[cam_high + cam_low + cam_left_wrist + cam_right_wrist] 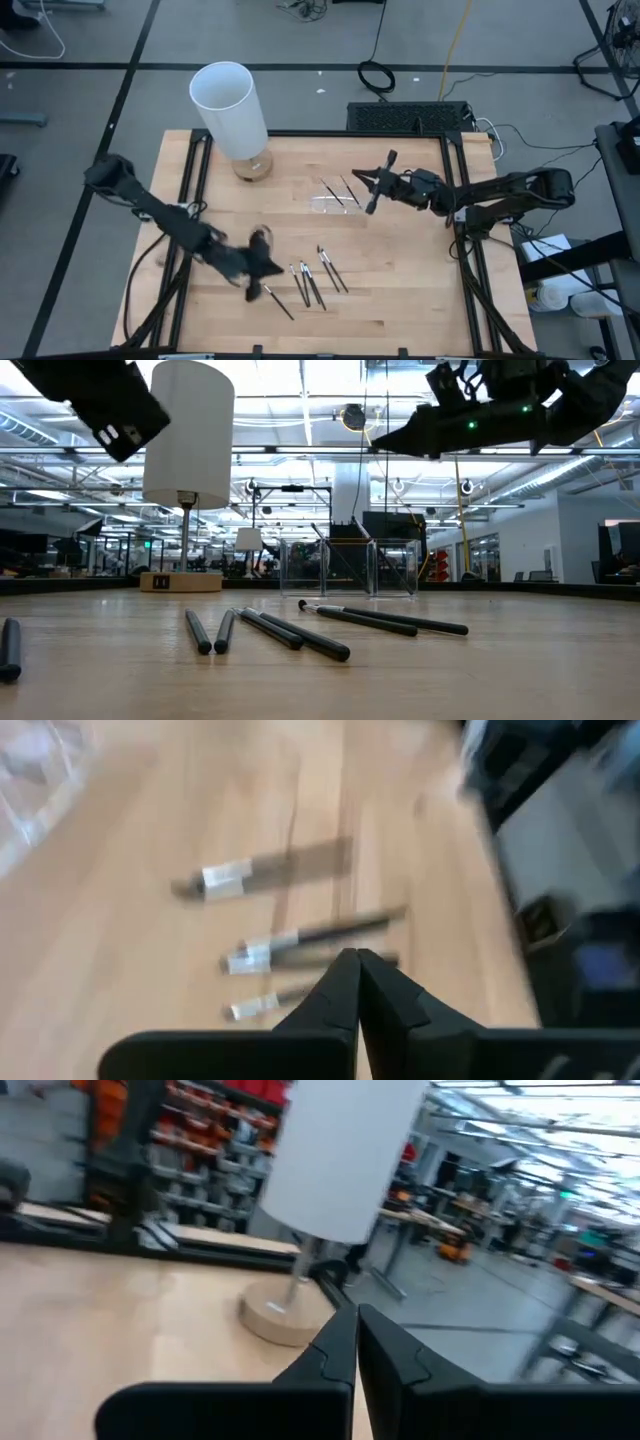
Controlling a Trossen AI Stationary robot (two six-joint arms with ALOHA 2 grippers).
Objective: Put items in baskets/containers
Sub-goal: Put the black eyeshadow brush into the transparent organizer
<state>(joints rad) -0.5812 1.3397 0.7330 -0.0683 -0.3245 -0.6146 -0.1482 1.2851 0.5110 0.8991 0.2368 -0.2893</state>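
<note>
Clear plastic tray (333,200) holds two brushes at the table's one o'clock beside the clenched, empty right claw (372,188), so the left claw (262,268), pinched empty at seven o'clock, should reopen and straddle one loose brush (277,301) squarely.

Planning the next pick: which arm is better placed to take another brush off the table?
Left, probably. The left gripper, shut, hangs right beside the loose brushes; the right gripper, also shut, is up by the clear tray.
</note>
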